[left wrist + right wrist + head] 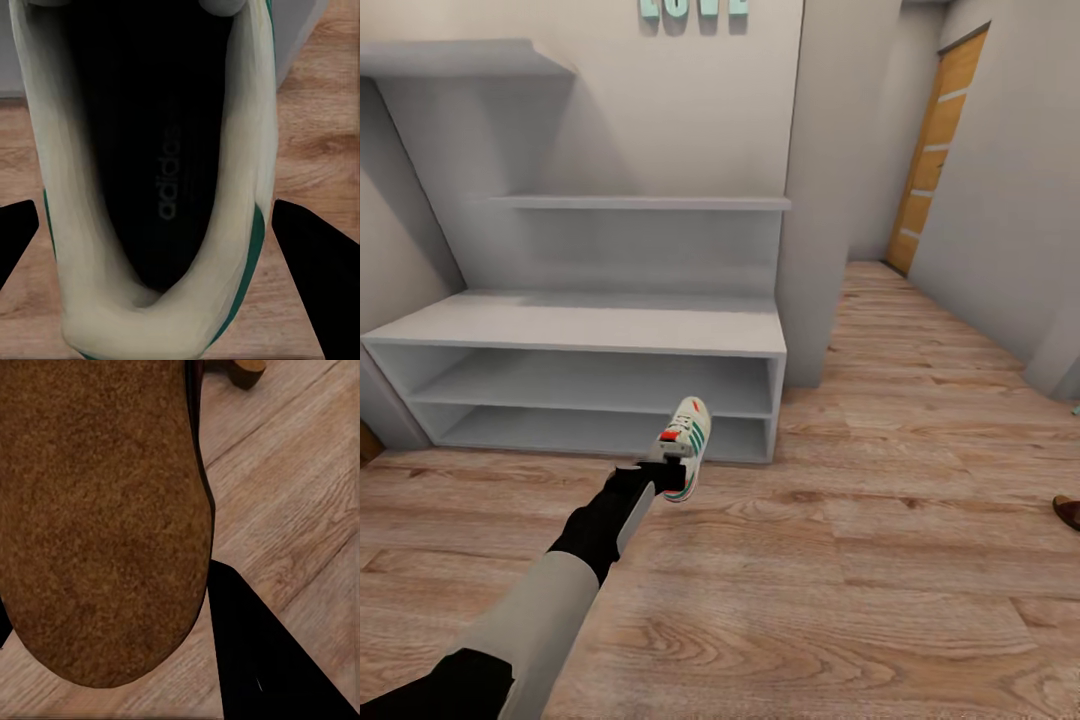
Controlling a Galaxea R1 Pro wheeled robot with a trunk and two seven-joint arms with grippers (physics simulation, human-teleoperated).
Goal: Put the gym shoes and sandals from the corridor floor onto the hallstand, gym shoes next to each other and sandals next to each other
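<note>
Carrying one gym shoe [685, 447] in the left gripper [663, 472], jaws clamped on its heel, just in front of the hallstand [575, 330] near its lower right corner, above the corridor floor [840, 600]. Hovering the right gripper [105, 660] close over a sandal [97, 517]; whether gripping it, impossible to tell. Showing bare shelves on the hallstand, so nothing placed yet: all four pieces of footwear apparently remaining.
</note>
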